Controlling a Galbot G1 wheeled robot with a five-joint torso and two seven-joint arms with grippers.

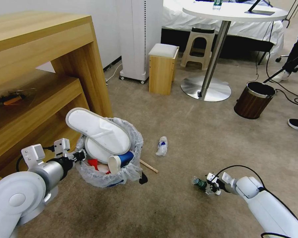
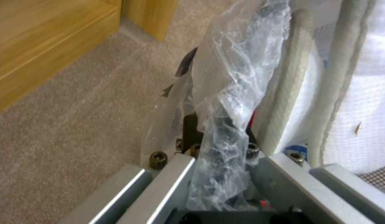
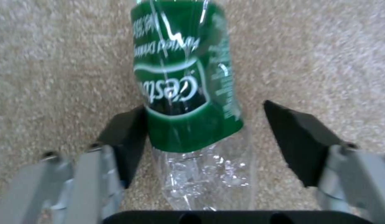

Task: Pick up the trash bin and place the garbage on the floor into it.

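At lower left of the head view, the left pincer (image 1: 80,155) is clamped on the bag-lined rim of the trash bin (image 1: 107,177), which holds white slippers (image 1: 99,129) and cups. At lower right, the right pincer (image 1: 208,186) stands wide open around a crushed green-labelled bottle (image 3: 186,93) over the carpet (image 1: 188,138); one pad touches it.

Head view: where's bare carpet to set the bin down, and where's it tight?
Free: floor between the crumpled wrapper and the wood-grain bin, and the strip in front of the trash bin. Tight: bin against the desk, stick beside it, right gripper around the green bottle.
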